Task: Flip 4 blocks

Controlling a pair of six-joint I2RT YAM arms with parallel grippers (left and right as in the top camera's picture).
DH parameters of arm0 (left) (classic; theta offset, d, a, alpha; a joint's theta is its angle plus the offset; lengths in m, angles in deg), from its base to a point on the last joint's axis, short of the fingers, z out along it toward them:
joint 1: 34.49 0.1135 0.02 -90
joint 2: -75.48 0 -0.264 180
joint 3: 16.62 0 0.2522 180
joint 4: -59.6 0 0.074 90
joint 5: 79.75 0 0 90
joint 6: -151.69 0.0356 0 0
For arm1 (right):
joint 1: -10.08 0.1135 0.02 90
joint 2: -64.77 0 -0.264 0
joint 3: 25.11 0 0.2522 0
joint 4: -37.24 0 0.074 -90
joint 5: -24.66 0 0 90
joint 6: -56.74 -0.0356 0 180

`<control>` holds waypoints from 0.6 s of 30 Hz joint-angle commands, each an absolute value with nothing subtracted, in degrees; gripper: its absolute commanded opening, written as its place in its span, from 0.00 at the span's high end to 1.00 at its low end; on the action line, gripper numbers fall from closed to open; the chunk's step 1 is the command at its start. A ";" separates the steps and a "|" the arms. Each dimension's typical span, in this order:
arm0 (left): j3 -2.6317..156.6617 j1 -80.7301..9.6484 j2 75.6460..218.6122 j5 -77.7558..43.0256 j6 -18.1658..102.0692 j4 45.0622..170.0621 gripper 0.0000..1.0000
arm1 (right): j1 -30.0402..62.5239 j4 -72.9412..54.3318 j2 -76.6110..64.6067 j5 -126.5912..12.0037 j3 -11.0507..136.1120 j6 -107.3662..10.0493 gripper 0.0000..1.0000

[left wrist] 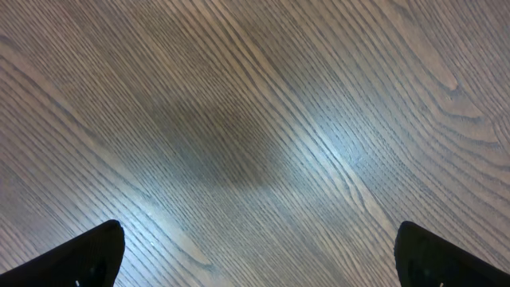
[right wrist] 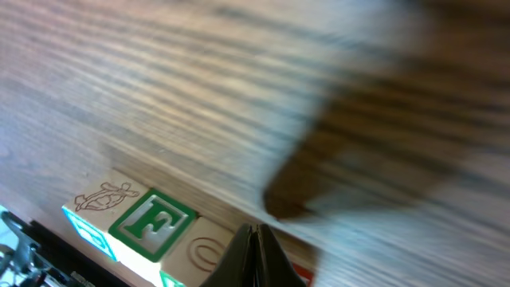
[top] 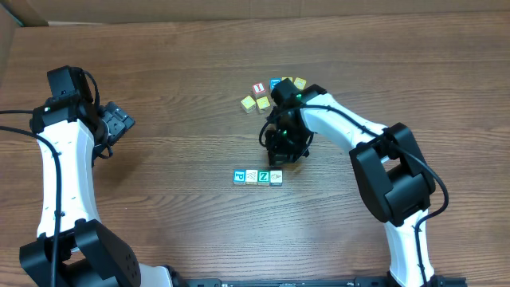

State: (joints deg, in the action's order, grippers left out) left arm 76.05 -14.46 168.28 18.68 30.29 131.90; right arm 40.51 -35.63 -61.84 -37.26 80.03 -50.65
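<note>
Right end effector (right wrist: 256, 239) is pinched fully closed with nothing between its fingers, low over the bench (right wrist: 239, 96). The wrist shot is blurred. Just beside its tips, down to the left in that view, a green F block (right wrist: 151, 223) touches a pale patterned block (right wrist: 103, 195). From overhead, the row of four alphabet blocks (top: 257, 177) lies side by side just on the near side of that end effector. The blue-faced block (top: 239, 177) is at one end and the teal Z block (top: 264, 176) is third along. On the far side of the end effector, yellow cubes (top: 249, 103) and a red cube (top: 258, 88) cluster. Well apart from all that, the left end effector (left wrist: 256, 239) gapes wide and grips nothing, with only bare wood below it.
</note>
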 commanded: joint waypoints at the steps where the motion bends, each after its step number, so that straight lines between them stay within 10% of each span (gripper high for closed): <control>1: 76.64 -14.26 167.97 19.05 30.16 131.81 0.00 | 37.26 -35.65 -60.70 -37.20 80.22 -50.84 0.96; 18: 76.64 -14.26 167.97 19.03 30.16 131.83 0.00 | 35.68 -45.07 -60.70 -39.54 78.72 -51.06 0.92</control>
